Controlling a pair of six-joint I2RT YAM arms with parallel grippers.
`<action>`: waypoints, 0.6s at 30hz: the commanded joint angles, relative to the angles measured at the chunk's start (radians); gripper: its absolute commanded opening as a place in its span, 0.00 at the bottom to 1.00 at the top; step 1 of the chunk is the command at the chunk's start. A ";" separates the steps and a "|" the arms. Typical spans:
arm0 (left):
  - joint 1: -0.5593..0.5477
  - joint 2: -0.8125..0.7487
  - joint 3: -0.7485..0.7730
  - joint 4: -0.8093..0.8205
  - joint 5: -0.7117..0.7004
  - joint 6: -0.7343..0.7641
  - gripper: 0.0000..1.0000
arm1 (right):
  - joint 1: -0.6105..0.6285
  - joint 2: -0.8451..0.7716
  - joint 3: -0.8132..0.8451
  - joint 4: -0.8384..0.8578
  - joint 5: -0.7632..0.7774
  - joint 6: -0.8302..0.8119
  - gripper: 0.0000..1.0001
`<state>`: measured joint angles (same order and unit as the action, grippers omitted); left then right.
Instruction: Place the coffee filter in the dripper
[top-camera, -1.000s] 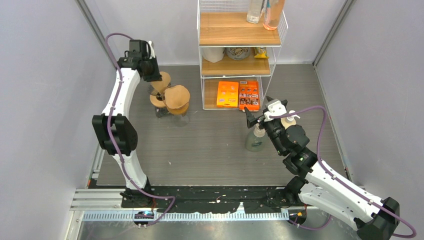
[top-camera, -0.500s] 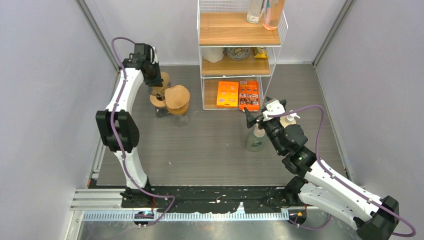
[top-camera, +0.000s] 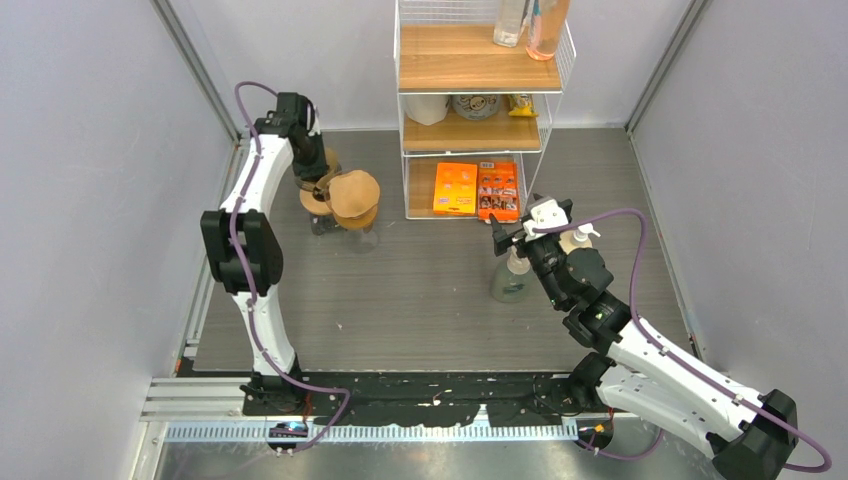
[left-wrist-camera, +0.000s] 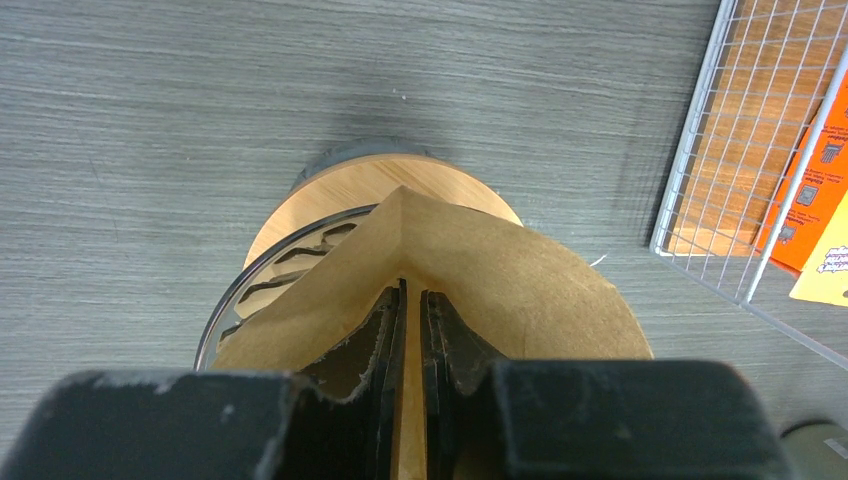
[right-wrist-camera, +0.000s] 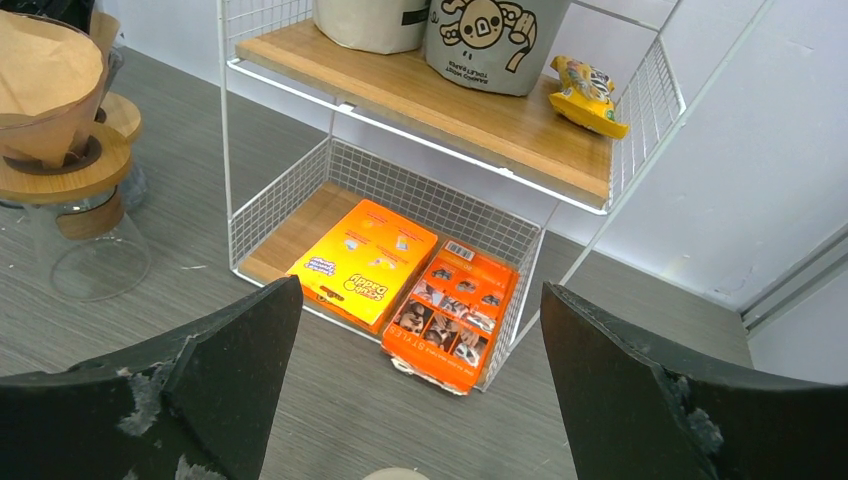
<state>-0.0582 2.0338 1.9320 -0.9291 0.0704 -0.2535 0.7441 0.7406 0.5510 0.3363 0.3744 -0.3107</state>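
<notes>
My left gripper (left-wrist-camera: 412, 292) is shut on a brown paper coffee filter (left-wrist-camera: 530, 290), pinching its fold from above. Right under it stands a dripper (left-wrist-camera: 262, 278) with a glass rim and a round wooden collar (left-wrist-camera: 340, 190). The filter's lower edge hangs over the dripper's mouth; I cannot tell whether they touch. In the top view the left gripper (top-camera: 318, 172) hovers over this dripper (top-camera: 314, 201) at the back left. My right gripper (top-camera: 508, 232) is open and empty, far to the right, and it also shows open in the right wrist view (right-wrist-camera: 420, 380).
A second dripper holding a brown filter (top-camera: 355, 195) stands on a glass carafe right beside the first. A wire shelf (top-camera: 475, 130) with orange boxes (top-camera: 477, 190) is at the back. A spray bottle (top-camera: 511, 278) stands under my right gripper.
My left arm has brought the filter lower over the dripper. The right arm has barely moved.
</notes>
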 joint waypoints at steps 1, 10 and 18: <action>-0.007 0.008 0.063 -0.026 -0.014 0.028 0.17 | 0.000 0.009 0.012 0.038 0.022 -0.007 0.95; -0.030 0.034 0.093 -0.058 -0.037 0.073 0.18 | -0.001 0.015 0.012 0.037 0.029 -0.009 0.95; -0.037 0.062 0.109 -0.087 -0.047 0.089 0.18 | 0.000 0.026 0.017 0.030 0.035 -0.015 0.95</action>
<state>-0.0925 2.0914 2.0071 -0.9939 0.0376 -0.1898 0.7441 0.7582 0.5510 0.3359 0.3874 -0.3130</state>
